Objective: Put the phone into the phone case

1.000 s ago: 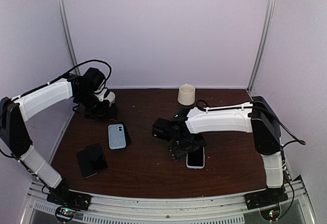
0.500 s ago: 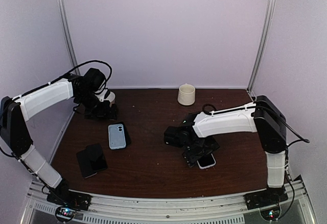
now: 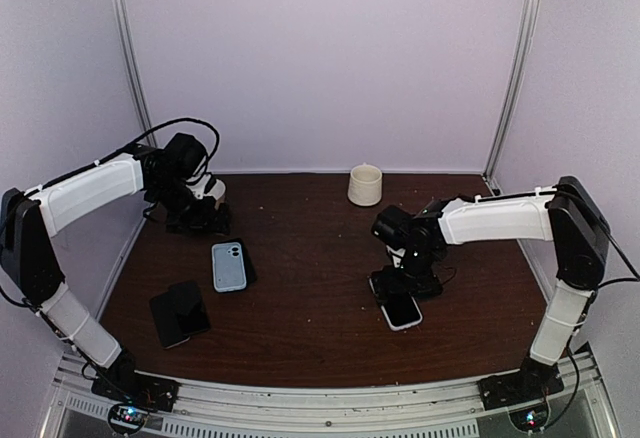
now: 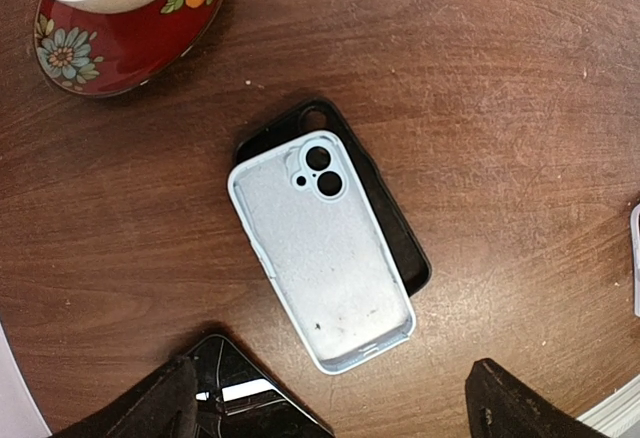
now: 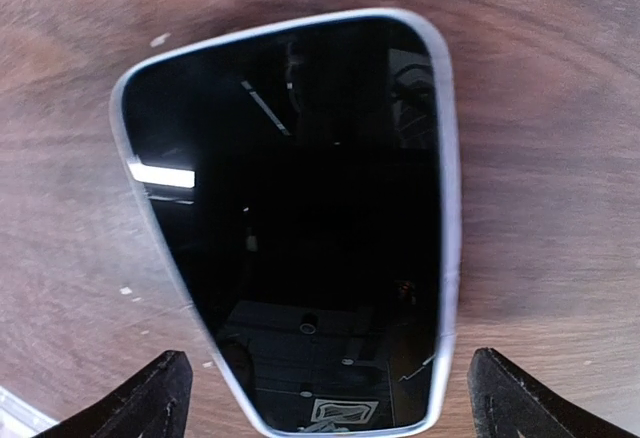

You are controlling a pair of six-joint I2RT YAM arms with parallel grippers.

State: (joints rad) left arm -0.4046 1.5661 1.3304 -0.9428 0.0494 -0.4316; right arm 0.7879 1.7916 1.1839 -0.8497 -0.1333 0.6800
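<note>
The phone (image 5: pixel 300 218), black glass with a silver rim, lies screen up on the brown table (image 3: pixel 300 328) at the right (image 3: pixel 402 311). My right gripper (image 5: pixel 330 403) is open just above it, one finger on each side of its near end, not touching; in the top view the gripper (image 3: pixel 406 284) sits at the phone's far end. The light blue phone case (image 4: pixel 320 258) lies open side up at the left (image 3: pixel 229 266), overlapping a black case (image 4: pixel 400 238). My left gripper (image 4: pixel 330 403) is open and empty, held high behind the case (image 3: pixel 197 220).
A second dark phone (image 3: pixel 180 312) lies near the front left, also in the left wrist view (image 4: pixel 250 403). A red flowered bowl (image 4: pixel 120 38) holding something white stands at the far left. A cream cup (image 3: pixel 365 185) stands at the back centre.
My right arm has swung to the right and turned, and the silver-rimmed phone has shifted right and rotated with it. The left arm and the cases have not moved.
</note>
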